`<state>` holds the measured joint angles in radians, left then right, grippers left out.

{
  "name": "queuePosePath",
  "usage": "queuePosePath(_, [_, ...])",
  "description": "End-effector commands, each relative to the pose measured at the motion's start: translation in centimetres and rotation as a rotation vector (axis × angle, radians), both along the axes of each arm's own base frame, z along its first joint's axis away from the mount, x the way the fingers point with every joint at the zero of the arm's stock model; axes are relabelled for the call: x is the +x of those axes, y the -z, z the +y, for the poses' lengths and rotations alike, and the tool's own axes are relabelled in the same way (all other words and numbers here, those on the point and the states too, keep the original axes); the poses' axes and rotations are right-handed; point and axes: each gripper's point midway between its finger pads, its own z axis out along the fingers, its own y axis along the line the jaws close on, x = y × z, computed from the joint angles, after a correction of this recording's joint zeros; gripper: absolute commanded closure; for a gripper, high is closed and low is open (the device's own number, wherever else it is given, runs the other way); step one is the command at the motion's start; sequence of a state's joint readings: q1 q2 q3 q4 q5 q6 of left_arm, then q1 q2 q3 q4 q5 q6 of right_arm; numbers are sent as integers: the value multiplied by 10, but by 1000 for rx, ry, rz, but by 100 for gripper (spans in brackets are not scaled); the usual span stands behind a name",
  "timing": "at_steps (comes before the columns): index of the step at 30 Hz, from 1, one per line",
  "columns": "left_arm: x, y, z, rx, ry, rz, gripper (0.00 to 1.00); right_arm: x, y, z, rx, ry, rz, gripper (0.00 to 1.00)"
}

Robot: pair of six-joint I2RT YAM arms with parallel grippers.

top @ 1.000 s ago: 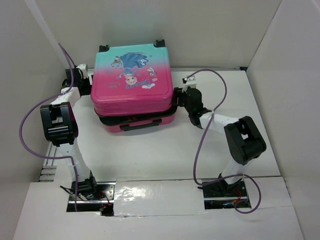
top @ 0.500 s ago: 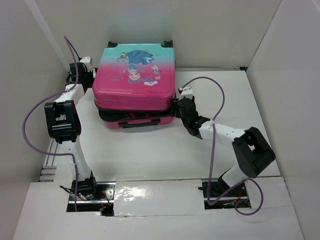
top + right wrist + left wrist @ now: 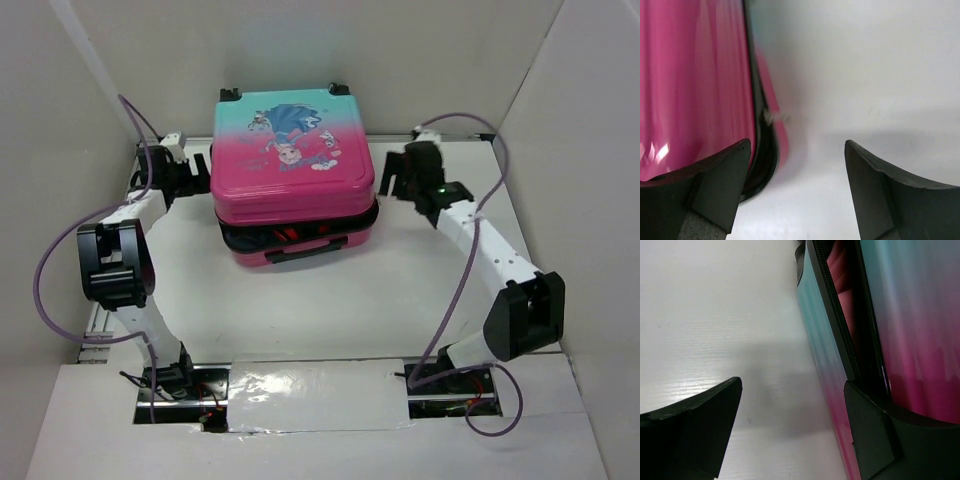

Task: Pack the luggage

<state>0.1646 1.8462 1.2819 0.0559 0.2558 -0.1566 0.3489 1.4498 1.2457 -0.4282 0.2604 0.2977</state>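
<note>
The left gripper (image 3: 196,170) has its jaws spread wide and grips nothing. In the left wrist view its right finger (image 3: 872,432) sits at the dark seam between the two shells (whether it touches, I cannot tell), and its left finger hangs over the bare table (image 3: 300,300). The right gripper (image 3: 392,178) is likewise wide apart and empty, just beside the right flank of the luggage (image 3: 290,160). The luggage lies flat at the far middle of the table between both claws. Its printed lid is on top and slightly ajar, and the handle faces near.
</note>
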Motion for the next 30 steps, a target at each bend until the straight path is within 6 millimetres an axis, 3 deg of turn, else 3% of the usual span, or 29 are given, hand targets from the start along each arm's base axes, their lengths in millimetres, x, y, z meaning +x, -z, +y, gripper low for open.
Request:
queuePosePath(1, [-3, -40, -9, -86, 58, -100, 4, 46, -102, -19, 164, -30, -321, 18])
queuePosePath(2, [-4, -45, 0, -83, 40, -111, 4, 46, -108, -11, 188, -117, -335, 18])
queuePosePath(5, [-5, -46, 9, -86, 26, -113, 4, 61, -137, -30, 189, -111, -427, 16])
queuePosePath(7, [-5, -52, 16, -101, 2, -129, 4, 87, -117, -39, 173, -90, -390, 16])
queuePosePath(9, [-1, -69, 33, -82, -81, -151, 4, 119, -90, -34, 196, -112, -324, 16])
queuePosePath(10, [-5, -61, 40, -76, -135, -110, 4, 129, -78, -32, 200, -120, -302, 16])
queuePosePath(11, [3, -70, 53, -58, -195, -107, 4, 138, -66, -29, 205, -129, -279, 16])
queuePosePath(12, [4, -56, 76, -14, -320, -53, 4, 155, -45, -26, 208, -135, -252, 16])
queuePosePath(14, [4, -50, 90, -11, -423, 13, 4, 173, -28, -24, 208, -135, -252, 16])
queuePosePath(15, [5, -33, 96, -2, -458, 56, 4, 186, -8, -23, 208, -133, -229, 16])
queuePosePath(19, [16, -18, 88, -94, -465, 72, 4, 216, 34, -9, 231, -153, -184, 18])
queuePosePath(20, [21, -7, 80, -110, -448, 81, 4, 225, 44, -3, 253, -174, -168, 18])
queuePosePath(21, [29, -2, 75, -135, -454, 86, 4, 231, 41, 0, 265, -179, -179, 18])
queuePosePath(26, [41, 23, 75, -138, -606, 183, 4, 249, 75, 13, 368, -171, -140, 18])
queuePosePath(29, [58, 38, 63, -169, -613, 212, 4, 245, 103, 42, 441, -237, -78, 20])
queuePosePath(30, [65, 36, 52, -179, -583, 210, 4, 243, 97, 60, 450, -280, -97, 20])
